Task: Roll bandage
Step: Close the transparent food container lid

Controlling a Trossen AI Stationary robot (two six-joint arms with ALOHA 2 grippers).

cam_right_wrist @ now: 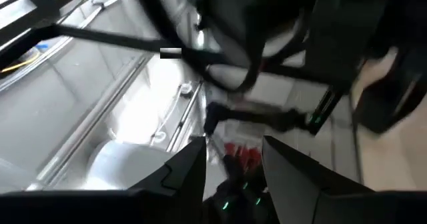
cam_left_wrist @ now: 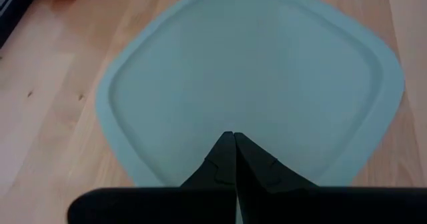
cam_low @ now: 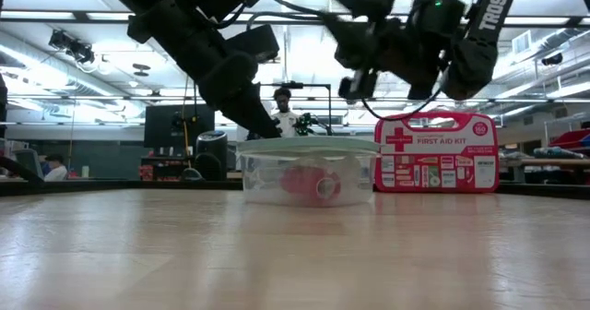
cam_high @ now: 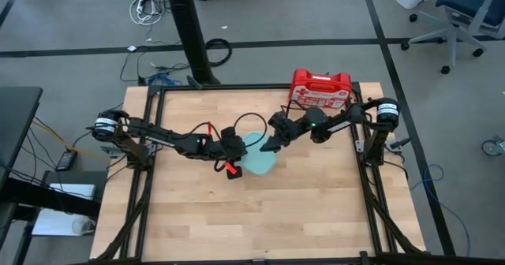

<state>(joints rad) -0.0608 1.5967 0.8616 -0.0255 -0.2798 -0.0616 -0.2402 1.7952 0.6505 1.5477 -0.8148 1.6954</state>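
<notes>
Table [cam_high: 316,210] first: a pale wooden top inside a black frame, with both arms reaching in over its middle. At the far edge stands a red first-aid case [cam_high: 320,90], well apart from the work. At the centre sits a clear plastic tub [cam_low: 309,179] closed with a pale green lid [cam_high: 259,154].

I find the bandage [cam_low: 312,184] inside that tub, showing through the wall in the low view as a small red roll; its exact lie I cannot fix through the plastic. I judge it light, soft and easily squashed, likely to unwind if pinched at a loose end, so I would take it across the body of the roll.

The lid stands in the way and must come off first; its raised rim looks the best place to grip.

My left gripper [cam_left_wrist: 233,159] hangs just above the lid with its fingers pressed fully together, holding nothing. My right gripper [cam_right_wrist: 232,159] is raised above the tub's far side, fingers parted about halfway and empty as far as its wrist view lets me judge. A small red-tipped part [cam_high: 232,170] shows under the left arm, just beside the lid.
</notes>
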